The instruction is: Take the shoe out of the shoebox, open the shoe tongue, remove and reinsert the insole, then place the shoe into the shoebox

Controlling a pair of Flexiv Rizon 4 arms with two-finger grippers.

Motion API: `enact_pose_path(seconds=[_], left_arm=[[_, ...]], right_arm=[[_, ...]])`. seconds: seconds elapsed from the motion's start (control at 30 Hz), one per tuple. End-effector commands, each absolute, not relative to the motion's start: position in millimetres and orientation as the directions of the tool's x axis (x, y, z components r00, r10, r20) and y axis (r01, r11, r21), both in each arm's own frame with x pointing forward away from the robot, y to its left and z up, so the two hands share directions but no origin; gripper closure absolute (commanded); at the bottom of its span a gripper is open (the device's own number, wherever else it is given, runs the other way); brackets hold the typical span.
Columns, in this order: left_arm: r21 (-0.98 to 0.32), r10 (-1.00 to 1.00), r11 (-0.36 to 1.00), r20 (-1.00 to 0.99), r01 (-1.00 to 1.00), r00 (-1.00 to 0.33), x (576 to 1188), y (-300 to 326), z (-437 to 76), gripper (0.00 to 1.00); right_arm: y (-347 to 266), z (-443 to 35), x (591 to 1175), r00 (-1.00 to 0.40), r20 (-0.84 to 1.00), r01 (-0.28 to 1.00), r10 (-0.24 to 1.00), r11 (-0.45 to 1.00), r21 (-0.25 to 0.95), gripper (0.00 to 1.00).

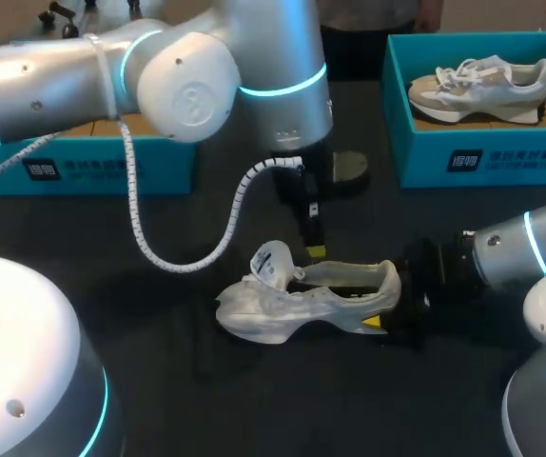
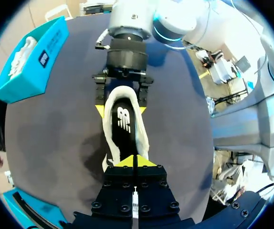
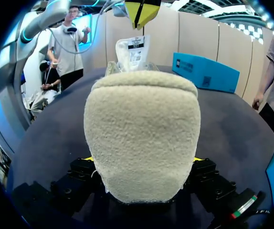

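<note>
A white shoe (image 1: 302, 297) sits upright on the dark table (image 1: 254, 400), toe toward my left arm. My right gripper (image 1: 380, 309) is shut on its heel (image 3: 144, 138), one yellow tip on each side (image 2: 121, 109). The tongue (image 3: 133, 50), with its label, stands raised. The black insole (image 2: 123, 124) shows inside the shoe. My left gripper (image 1: 316, 251) hangs just above the shoe's opening, behind the tongue; its tips (image 2: 134, 161) are shut with nothing seen between them. The blue shoebox (image 1: 463, 157) at the back right holds a second shoe (image 1: 482, 86).
Another blue box (image 1: 102, 167) stands at the back left, partly behind my left arm. A white coiled cable (image 1: 173, 257) loops from the left arm to its wrist, just left of the shoe.
</note>
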State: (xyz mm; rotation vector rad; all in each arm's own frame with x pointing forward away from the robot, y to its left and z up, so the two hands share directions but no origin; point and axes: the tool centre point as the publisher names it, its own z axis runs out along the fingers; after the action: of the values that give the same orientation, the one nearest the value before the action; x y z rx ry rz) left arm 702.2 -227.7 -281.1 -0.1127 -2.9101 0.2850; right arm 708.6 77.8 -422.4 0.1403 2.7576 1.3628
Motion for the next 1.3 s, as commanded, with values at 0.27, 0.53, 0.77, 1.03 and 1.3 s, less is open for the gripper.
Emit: enact_pose_path(seconds=[0.27, 0.53, 0.77, 1.03, 1.3], left_arm=[[-0.174, 0.152, 0.979, 0.244, 0.111, -0.958, 699.3, -261.1, -313.3, 1.0], [-0.15, 0.172, 0.979, 0.253, 0.137, -0.952, 695.7, -274.0, -338.5, 1.0], [-0.133, 0.172, 0.981, 0.254, 0.142, -0.952, 696.8, -278.7, -353.9, 1.0], [-0.138, 0.179, 0.979, 0.254, 0.147, -0.951, 694.8, -278.1, -364.3, 1.0], [-0.122, 0.18, 0.981, 0.252, 0.153, -0.951, 688.3, -270.1, -371.7, 1.0]], right_arm=[[79.1, -422.4, 708.0, -0.994, -0.018, 0.053, 0.111, 0.606, 0.794, 1.0], [79.1, -422.4, 708.0, -0.994, -0.018, 0.053, 0.111, 0.606, 0.794, 1.0], [79.1, -422.4, 708.0, -0.994, -0.018, 0.053, 0.111, 0.606, 0.794, 1.0], [79.1, -422.4, 708.0, -0.994, -0.018, 0.053, 0.111, 0.606, 0.794, 1.0], [79.1, -422.4, 708.0, -0.994, -0.018, 0.053, 0.111, 0.606, 0.794, 1.0]])
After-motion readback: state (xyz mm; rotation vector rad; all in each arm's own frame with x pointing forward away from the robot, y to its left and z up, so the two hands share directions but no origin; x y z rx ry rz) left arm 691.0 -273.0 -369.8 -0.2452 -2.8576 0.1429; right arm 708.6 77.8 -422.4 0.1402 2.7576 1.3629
